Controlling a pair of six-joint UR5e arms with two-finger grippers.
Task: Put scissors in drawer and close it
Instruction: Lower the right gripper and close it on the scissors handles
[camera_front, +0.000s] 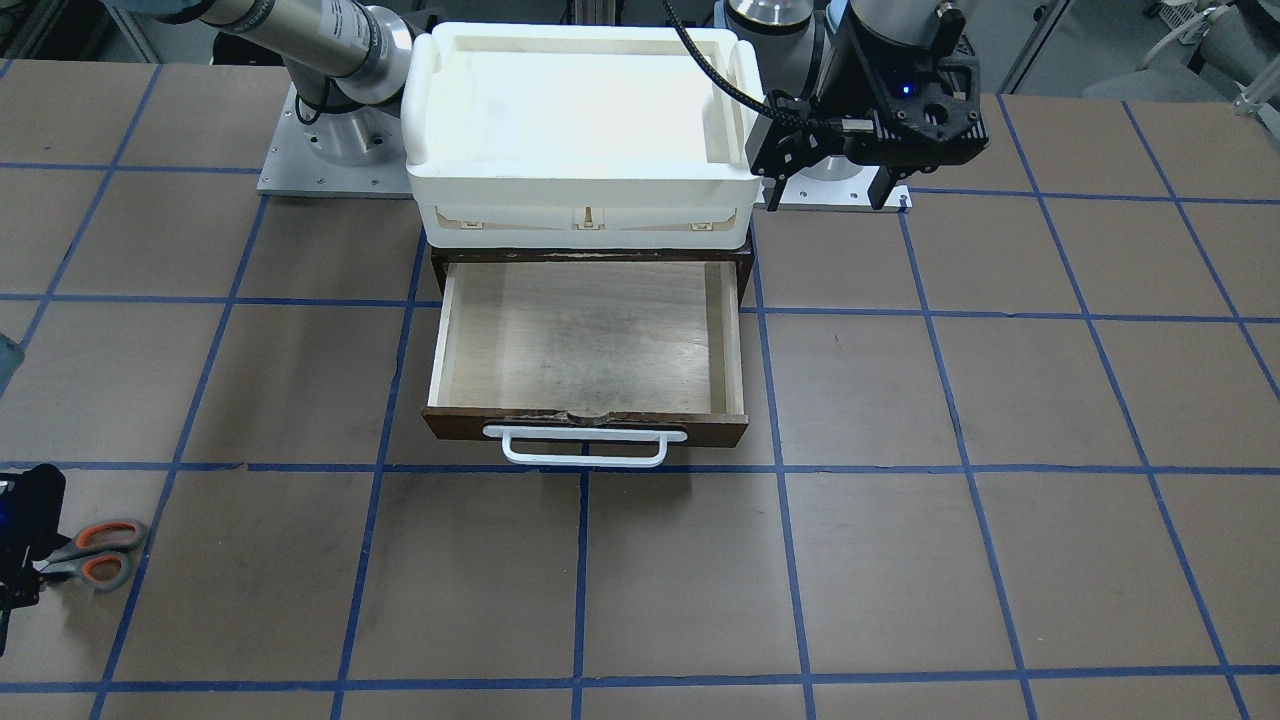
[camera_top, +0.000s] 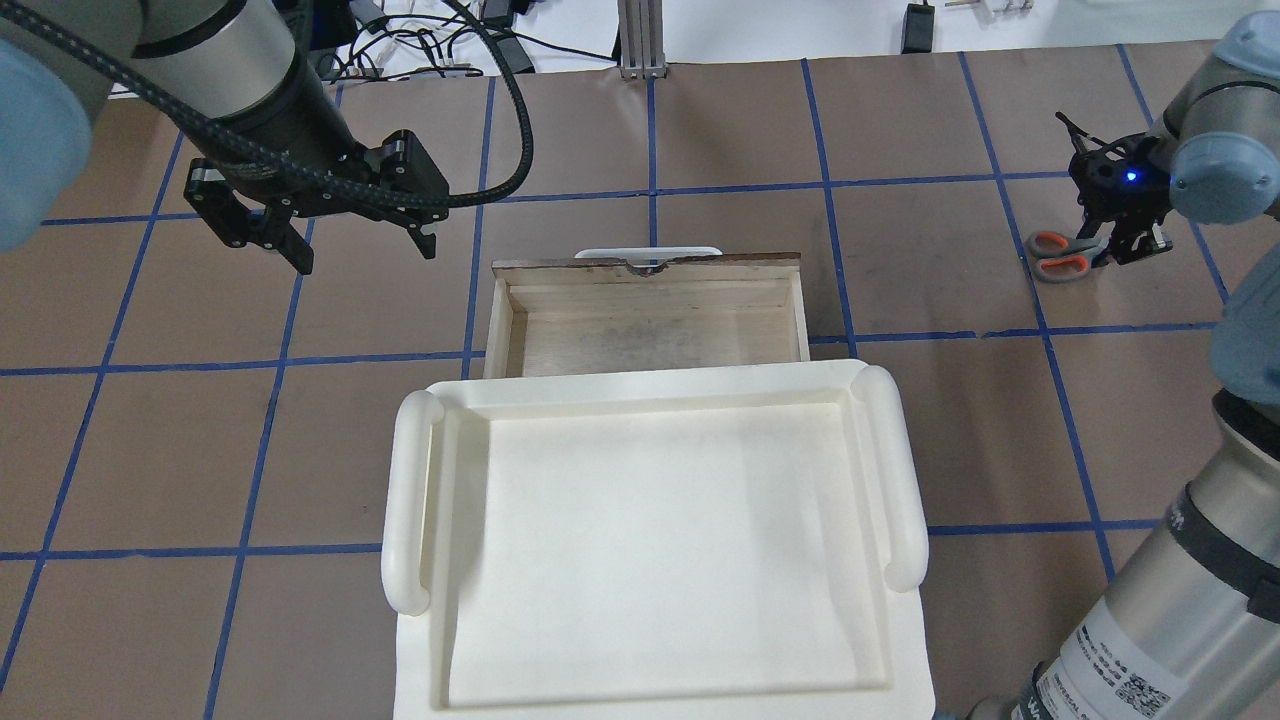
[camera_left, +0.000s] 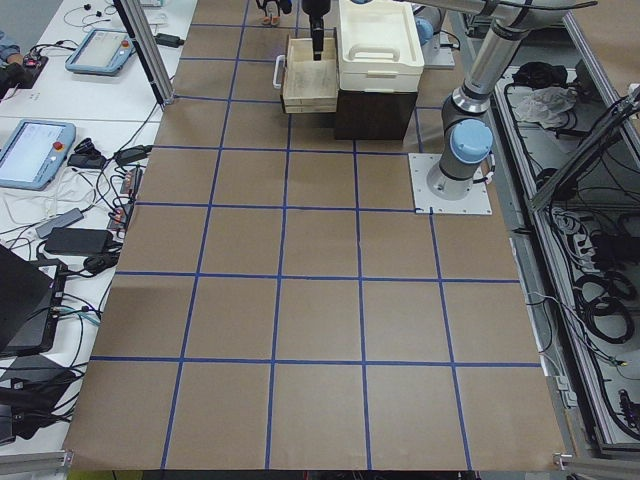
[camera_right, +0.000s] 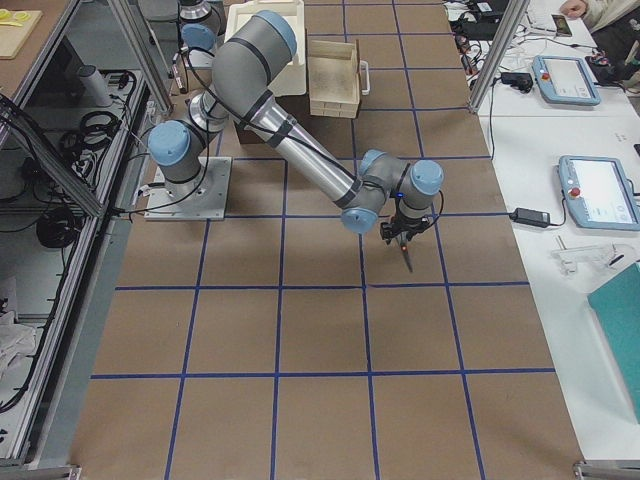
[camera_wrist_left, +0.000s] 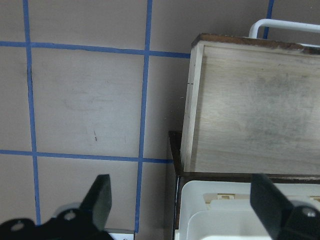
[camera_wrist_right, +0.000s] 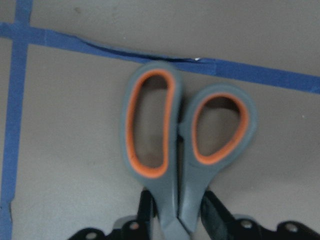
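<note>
The scissors (camera_wrist_right: 180, 145), grey handles lined orange, lie on the brown table at its far right (camera_top: 1060, 255), also at the left edge of the front view (camera_front: 100, 555). My right gripper (camera_wrist_right: 177, 210) is closing on them just below the handles, with a finger (camera_wrist_right: 145, 205) on each side. The drawer (camera_front: 585, 340) stands pulled open with its pale inside bare and its white handle (camera_front: 585, 447) facing away from me. My left gripper (camera_top: 365, 255) is open and empty, hovering left of the drawer (camera_wrist_left: 250, 100).
A large white plastic tray (camera_top: 405, 500) sits on top of the dark cabinet that holds the drawer. Blue tape lines grid the table. Both arm bases stand behind the cabinet.
</note>
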